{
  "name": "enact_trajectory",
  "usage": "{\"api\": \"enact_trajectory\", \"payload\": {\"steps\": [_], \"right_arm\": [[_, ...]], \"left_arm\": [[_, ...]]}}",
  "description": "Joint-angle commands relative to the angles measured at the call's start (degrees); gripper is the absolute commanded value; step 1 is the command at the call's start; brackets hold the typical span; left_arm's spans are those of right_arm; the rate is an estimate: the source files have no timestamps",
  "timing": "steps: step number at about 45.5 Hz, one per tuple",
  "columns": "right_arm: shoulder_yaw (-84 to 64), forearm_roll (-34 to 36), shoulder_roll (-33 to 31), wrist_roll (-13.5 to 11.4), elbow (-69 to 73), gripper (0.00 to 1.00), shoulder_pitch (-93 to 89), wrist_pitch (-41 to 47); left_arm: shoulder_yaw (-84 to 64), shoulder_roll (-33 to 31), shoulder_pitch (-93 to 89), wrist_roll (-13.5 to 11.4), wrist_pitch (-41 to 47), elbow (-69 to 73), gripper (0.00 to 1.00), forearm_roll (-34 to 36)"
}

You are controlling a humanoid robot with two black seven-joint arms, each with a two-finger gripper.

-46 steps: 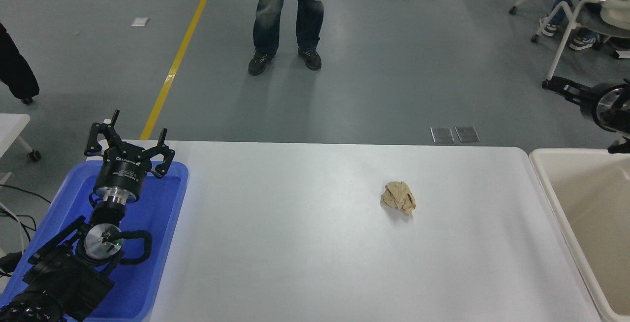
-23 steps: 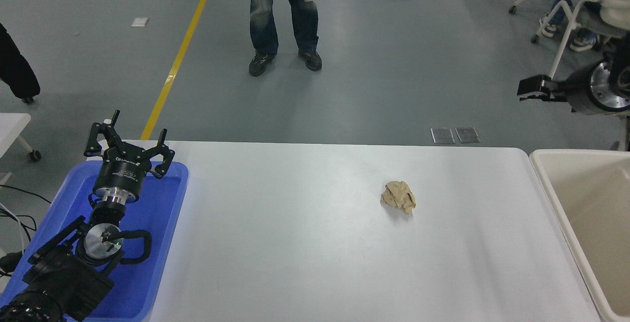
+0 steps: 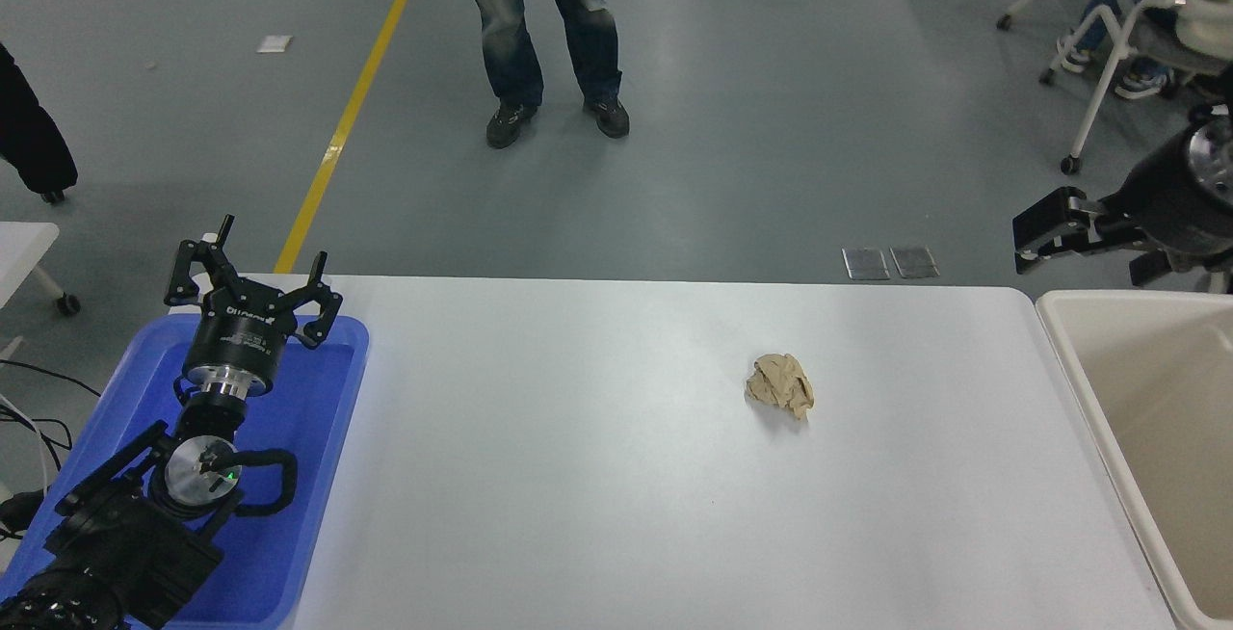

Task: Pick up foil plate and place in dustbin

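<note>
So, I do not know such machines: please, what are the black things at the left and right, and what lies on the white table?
One camera sits high on a robot and looks down over the white table. The black things are its arms. The left gripper is parked over a blue plastic tray, jaws open and empty. The right gripper hangs at the right edge, above the far corner of a large cream plastic bin; it holds nothing I can see. Only a small tan crumpled paper ball lies on the table. No foil plate is visible. A person's legs stand beyond.
</note>
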Motion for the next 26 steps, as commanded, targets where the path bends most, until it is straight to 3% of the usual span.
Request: {"api": "enact_trajectory", "payload": {"steps": [1, 26], "right_arm": [[-0.62, -0.11, 0.05, -0.02, 1.03, 1.0, 4.51, 3.36], [-0.53, -0.11, -0.04, -0.11, 1.03, 1.0, 4.77, 3.36]], "left_arm": [[0.0, 0.0, 0.0, 0.0, -0.02, 0.0, 1.0, 0.02], [0.0, 0.0, 0.0, 0.0, -0.02, 0.0, 1.0, -0.07]]}}
